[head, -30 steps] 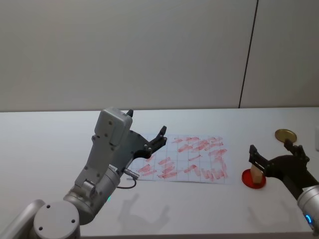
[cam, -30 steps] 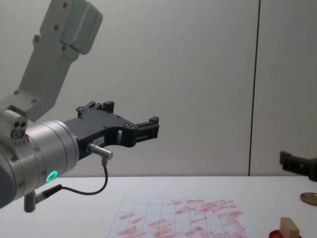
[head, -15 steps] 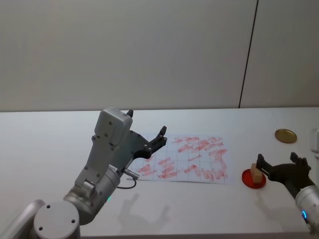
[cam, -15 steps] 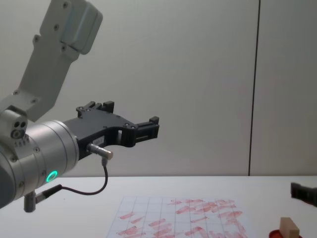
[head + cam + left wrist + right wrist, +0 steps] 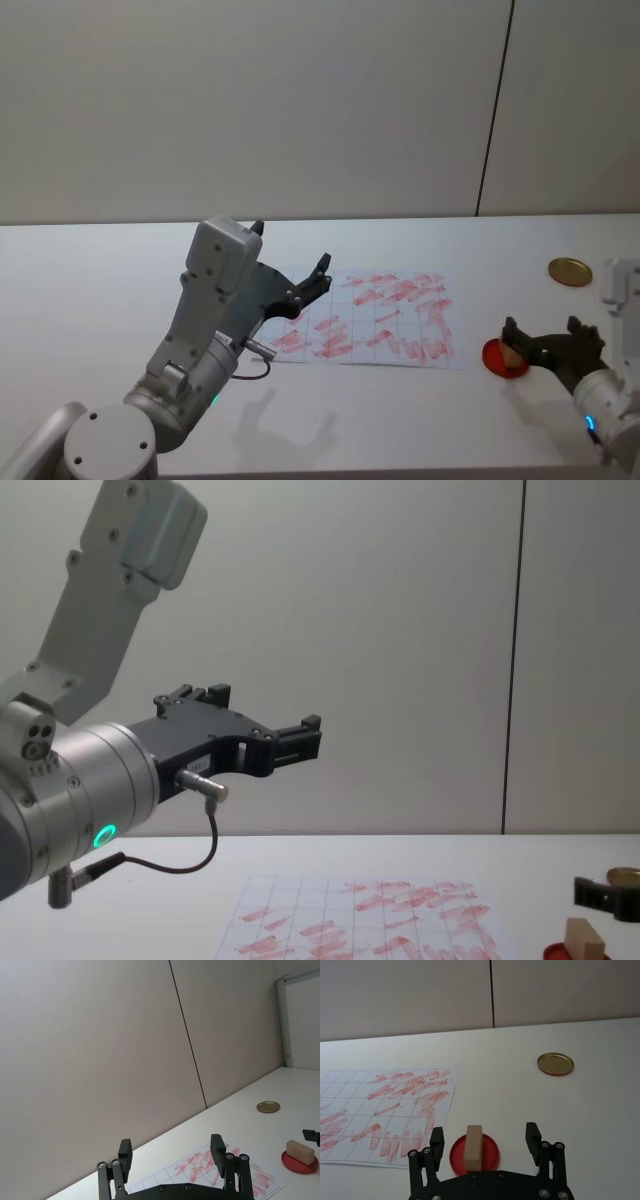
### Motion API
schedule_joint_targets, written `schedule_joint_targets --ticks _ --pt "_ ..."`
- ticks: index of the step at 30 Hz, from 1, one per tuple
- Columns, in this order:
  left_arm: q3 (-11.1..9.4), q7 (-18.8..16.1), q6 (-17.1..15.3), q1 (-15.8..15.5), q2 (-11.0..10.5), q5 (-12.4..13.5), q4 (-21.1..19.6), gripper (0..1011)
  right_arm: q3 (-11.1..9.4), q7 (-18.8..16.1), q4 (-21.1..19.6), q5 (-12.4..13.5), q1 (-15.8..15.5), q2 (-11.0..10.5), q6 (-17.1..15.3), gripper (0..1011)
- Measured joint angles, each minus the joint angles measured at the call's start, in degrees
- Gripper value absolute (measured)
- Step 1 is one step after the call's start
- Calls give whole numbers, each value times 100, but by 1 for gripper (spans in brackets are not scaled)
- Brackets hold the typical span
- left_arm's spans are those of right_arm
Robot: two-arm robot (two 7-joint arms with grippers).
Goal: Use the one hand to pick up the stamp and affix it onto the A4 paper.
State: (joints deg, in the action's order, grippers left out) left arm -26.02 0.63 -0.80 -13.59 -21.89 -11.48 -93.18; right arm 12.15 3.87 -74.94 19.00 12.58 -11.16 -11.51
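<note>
- While I stand watching the head view, the right gripper (image 5: pixel 543 330) hangs low over the table (image 5: pixel 100 300) on the robot's right, jaws spread. The stamp (image 5: pixel 513 346) stands on the red ink pad (image 5: pixel 500 359), just inside one finger. The A4 paper (image 5: pixel 380 320), crowded with red marks, lies left of the pad and apart from it. A gold disc (image 5: pixel 569 270) sits farther back. The left gripper (image 5: pixel 290 247) is raised over the paper's left end, idle.
- From the left wrist view, the left gripper's (image 5: pixel 171 1146) jaws stand wide apart with nothing between them. The stamp (image 5: pixel 300 1152) shows far off on its pad.
- From the right wrist view, the stamp (image 5: pixel 473 1147) stands upright between the right gripper's (image 5: pixel 485 1133) spread jaws. It touches neither finger, though it is nearer one than the other.
- From the chest view, one finger of the right gripper (image 5: pixel 608 898) sits just above and behind the stamp (image 5: pixel 585 940) in the lower right corner.
- To my eye the block is light, stiff wood that will not give under a pinch. Its smooth sides could slip, and the inked base may cling a little to the pad. I would centre the jaws first, then close on the two broad side faces about mid-height, clear of the ink, keeping the base level for the press.
</note>
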Motion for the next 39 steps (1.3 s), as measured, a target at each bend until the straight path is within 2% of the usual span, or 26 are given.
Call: schedule_joint_targets --ticks 20,25,26,28,30,35,39 --pt "0 0 0 0 0 0 0 993 126 219 619 -134 340 265 -343 983" --pt "0 0 0 0 0 0 0 993 142 300 752 -177 408 317 -388 843" --pt "0 0 0 0 0 0 0 993 142 300 752 -177 408 317 -388 843" --pt "0 0 0 0 0 0 0 993 147 329 813 -194 441 338 -394 757" --pt "0 0 0 0 0 0 0 993 148 347 867 -208 473 358 -394 736" --pt "0 0 0 0 0 0 0 993 151 378 1005 -239 553 402 -393 541" --pt "0 0 0 0 0 0 0 993 153 385 1082 -255 601 428 -386 437"
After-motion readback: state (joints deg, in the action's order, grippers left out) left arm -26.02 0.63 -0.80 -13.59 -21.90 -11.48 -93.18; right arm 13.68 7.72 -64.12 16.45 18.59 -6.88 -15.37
